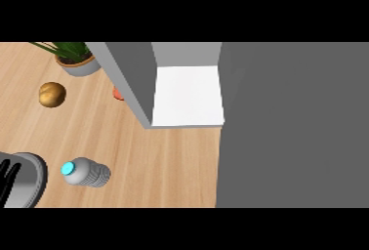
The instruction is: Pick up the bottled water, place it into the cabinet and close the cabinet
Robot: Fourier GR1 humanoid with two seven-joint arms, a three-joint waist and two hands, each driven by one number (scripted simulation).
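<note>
A grey bottled water (87,173) with a cyan cap stands on the wooden table (158,156), at lower left. The grey cabinet (184,93) stands open, white shelf showing.

Counter (166,161): light wood grain, matt. Cabinet (130,73), upper centre: smooth grey panels, matt, w/ plain white shelf (189,95) inside. Bottle (88,172), lower left: pale ribbed body, prob. plastic, glossy cyan cap. Round dish at left edge: smooth grey w/ soft sheen. Pot (81,66), upper left: smooth grey. Bun (52,93): golden-brown, slight shine.
</note>
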